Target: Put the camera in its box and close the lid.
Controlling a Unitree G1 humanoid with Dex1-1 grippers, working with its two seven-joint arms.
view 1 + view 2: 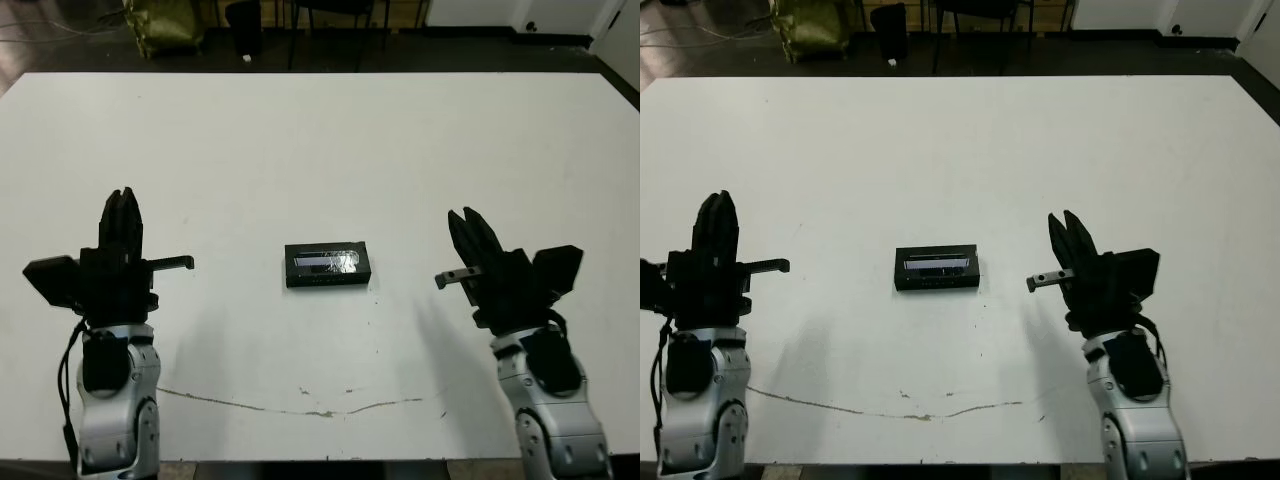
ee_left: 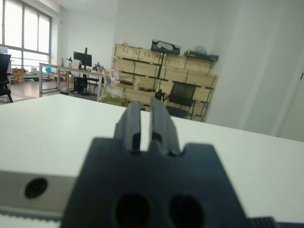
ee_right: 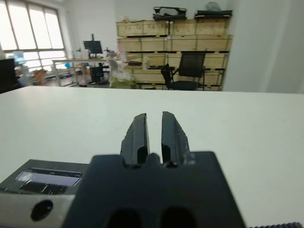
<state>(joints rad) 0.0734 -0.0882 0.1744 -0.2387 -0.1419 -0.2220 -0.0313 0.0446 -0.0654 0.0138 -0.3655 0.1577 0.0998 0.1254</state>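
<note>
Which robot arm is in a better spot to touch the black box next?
Probably the right. The right end effector sits nearer the box, whose lid looks on already. The left end effector is farther away.

The head pair looks steeply down on the white table (image 1: 320, 140) from the near edge, twelve o'clock being the far edge. Each wrist camera sits low behind its own fingers, facing twelve o'clock across the tabletop. The right wrist view shares the closed box (image 3: 45, 179) with them.
</note>
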